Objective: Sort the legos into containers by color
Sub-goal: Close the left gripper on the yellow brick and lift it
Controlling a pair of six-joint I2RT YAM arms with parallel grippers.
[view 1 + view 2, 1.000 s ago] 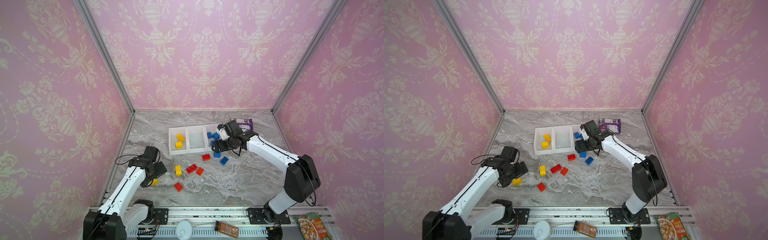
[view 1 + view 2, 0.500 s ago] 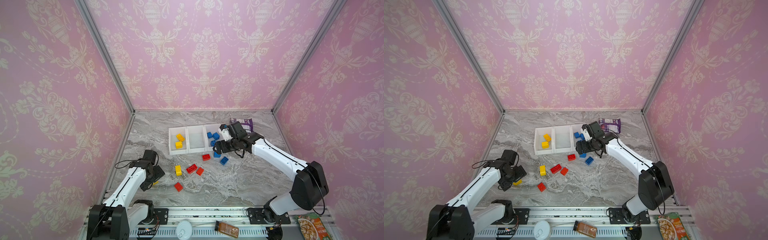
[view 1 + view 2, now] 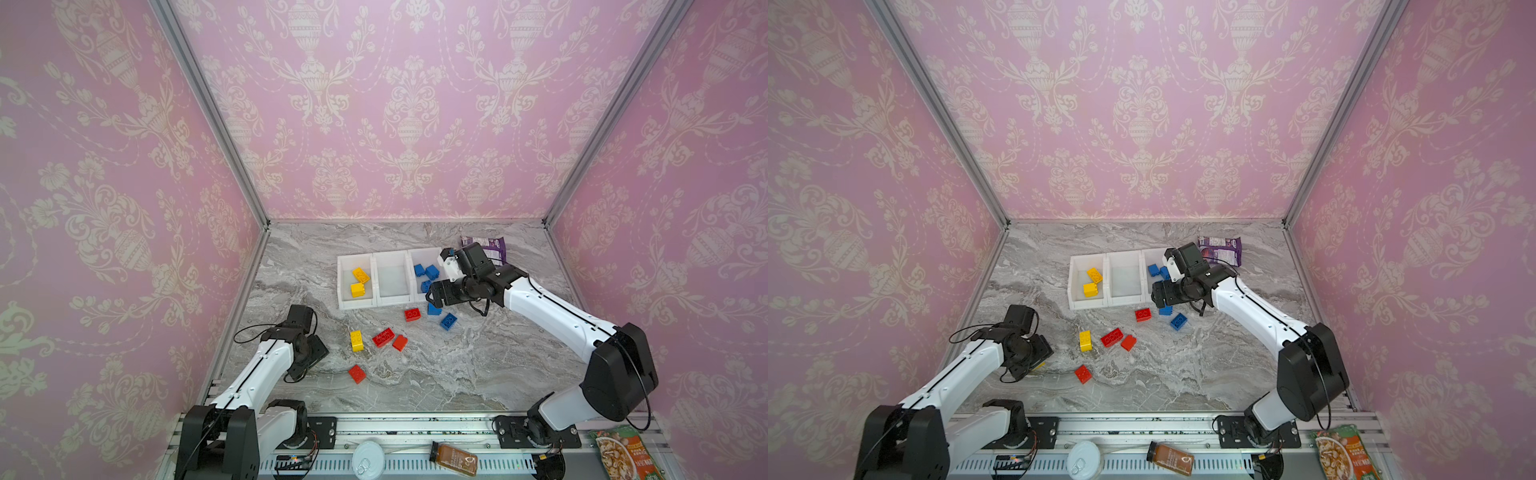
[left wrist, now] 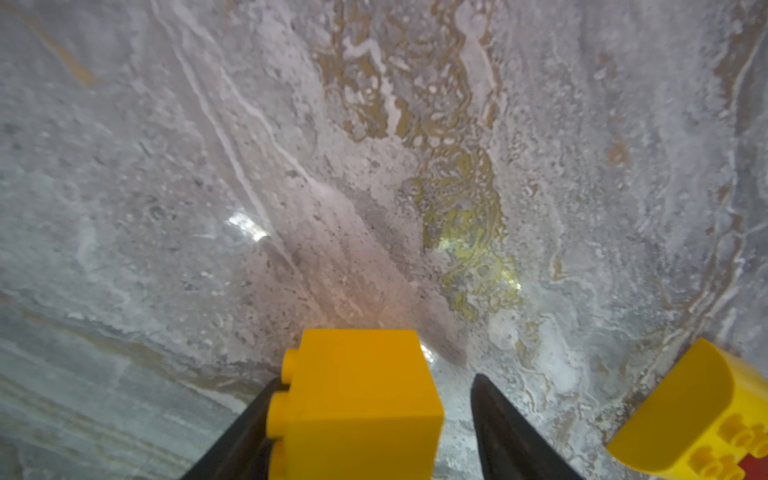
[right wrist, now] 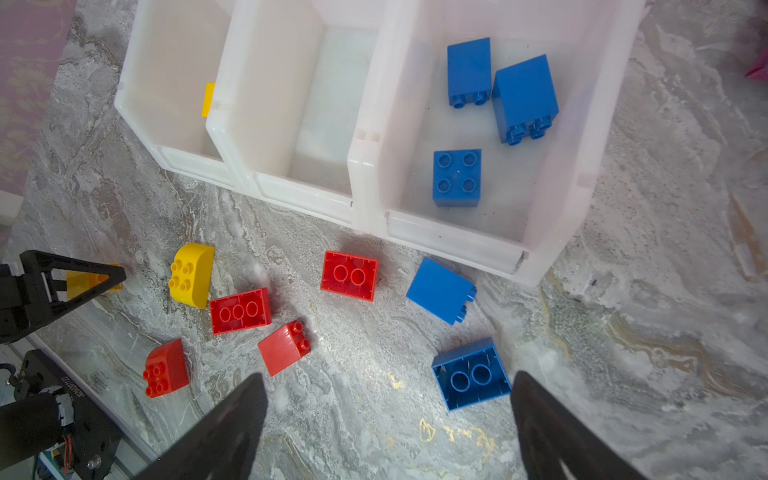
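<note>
Though against only one, yellow lego (image 4: 353, 407) between left jaws.

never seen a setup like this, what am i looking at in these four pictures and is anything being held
Two white robot arms stand at a grey marble-look table, each ending in a two-fingered hand. Two pictures look down on the whole scene from above; the other two come from cameras on the wrists. Three joined white plastic bins hold yellow studded plastic bricks at one end and blue bricks at the other. Loose red bricks, two more blue bricks and a curved yellow brick lie on the table. The left hand straddles a yellow square brick, one finger not yet touching it. The right hand hangs open, holding nothing.
</note>
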